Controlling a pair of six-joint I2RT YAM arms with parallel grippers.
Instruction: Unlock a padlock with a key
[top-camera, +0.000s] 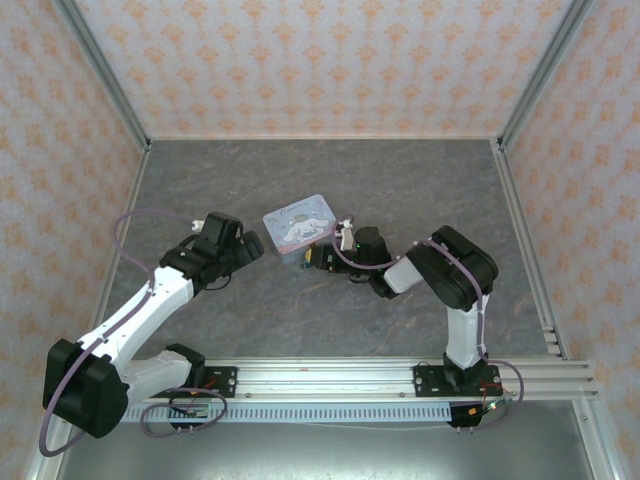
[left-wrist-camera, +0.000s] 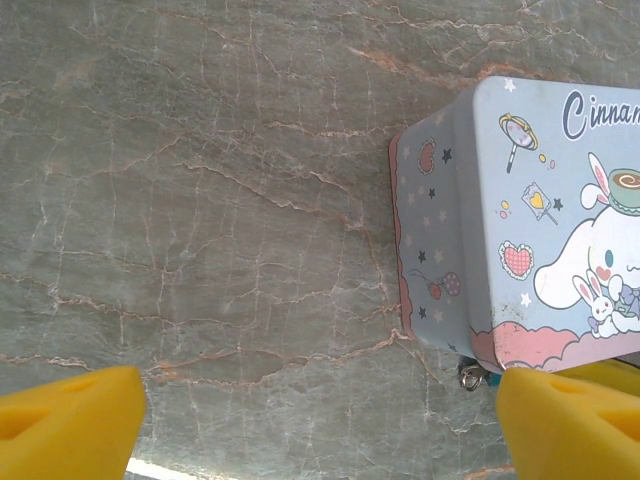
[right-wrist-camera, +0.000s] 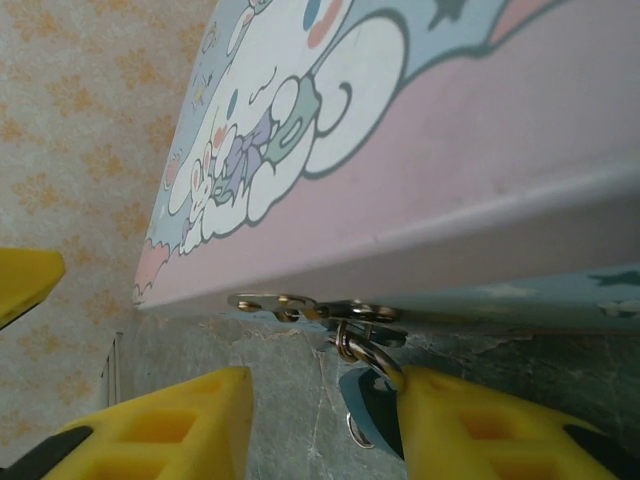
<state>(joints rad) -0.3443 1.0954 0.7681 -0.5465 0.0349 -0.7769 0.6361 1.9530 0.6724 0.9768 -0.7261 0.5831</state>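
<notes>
The padlock (right-wrist-camera: 362, 402) is hanging off the tin's (right-wrist-camera: 450, 200) clasp (right-wrist-camera: 300, 305) at bottom centre, the right gripper's (right-wrist-camera: 325, 388) released fingers (right-wrist-camera: 480, 430) flanking it, likely to steady it, while the left gripper (left-wrist-camera: 318, 400) is hovering released beside the tin.

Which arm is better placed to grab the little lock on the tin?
Right, most likely. The right gripper is at the hasp of the tin, the teal padlock hanging beside it. The left gripper, open, sits farther back.

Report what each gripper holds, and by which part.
Nothing is held. Left gripper open beside the tin; right gripper open, the padlock hanging beside one finger, unclamped.
</notes>
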